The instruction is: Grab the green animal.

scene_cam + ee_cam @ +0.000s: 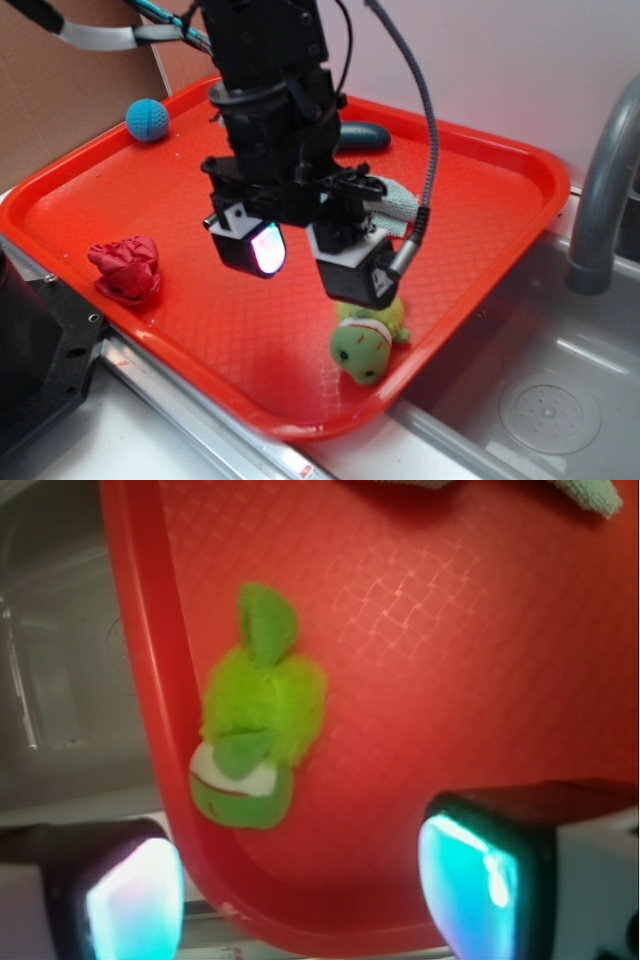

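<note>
Nearby, green animal (367,340) hugs tray (480,150) rim (gripper (305,255) spread, empty).

The black robot gripper with glowing pads (305,262) is blocking part of the small fuzzy yellow-green plush animal (368,340) in the exterior view, hiding its upper body. The arm is also covering most of the pale teal terry cloth (398,203) and one end of the long dark green oval object (362,135). In the wrist view, the cloth (590,492) is being cut off by the top edge, both fingertips (132,900) are running out of the bottom edge, and the plush animal's (255,725) face is appearing blurred, eyes indistinguishable. The grey metal faucet (605,190) is extending past the right edge.
</note>
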`<state>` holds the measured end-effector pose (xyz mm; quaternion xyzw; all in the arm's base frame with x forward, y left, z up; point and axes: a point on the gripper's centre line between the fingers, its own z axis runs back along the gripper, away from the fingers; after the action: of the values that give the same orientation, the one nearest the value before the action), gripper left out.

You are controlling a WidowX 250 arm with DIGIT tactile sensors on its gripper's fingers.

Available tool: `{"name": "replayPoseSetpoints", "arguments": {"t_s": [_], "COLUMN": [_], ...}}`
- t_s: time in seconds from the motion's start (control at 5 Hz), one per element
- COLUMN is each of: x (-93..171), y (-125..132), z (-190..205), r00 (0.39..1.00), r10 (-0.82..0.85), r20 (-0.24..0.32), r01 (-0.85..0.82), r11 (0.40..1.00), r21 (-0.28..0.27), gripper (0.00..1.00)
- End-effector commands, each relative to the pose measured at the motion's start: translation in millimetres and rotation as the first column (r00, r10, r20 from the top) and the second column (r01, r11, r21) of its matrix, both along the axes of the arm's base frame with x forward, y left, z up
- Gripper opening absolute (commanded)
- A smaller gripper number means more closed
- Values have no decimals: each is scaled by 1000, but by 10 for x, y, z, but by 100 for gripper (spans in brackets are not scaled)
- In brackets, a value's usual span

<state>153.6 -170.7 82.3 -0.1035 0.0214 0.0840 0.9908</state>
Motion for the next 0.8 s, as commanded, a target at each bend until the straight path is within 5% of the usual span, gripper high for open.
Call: {"name": "replayPoseSetpoints", "arguments": {"t_s": [0.0,0.4,0.6], "x": [169,574,566], "y": [-27,-76,-102], "z": [-231,-561,-531], "r00": [999,998,996], "r10": [-30,-54,-62], "r20": [44,-41,-58], "r01": [32,51,59], "r11": [998,996,997], "r21": [-54,-66,-39], "gripper": [100,100,0]}}
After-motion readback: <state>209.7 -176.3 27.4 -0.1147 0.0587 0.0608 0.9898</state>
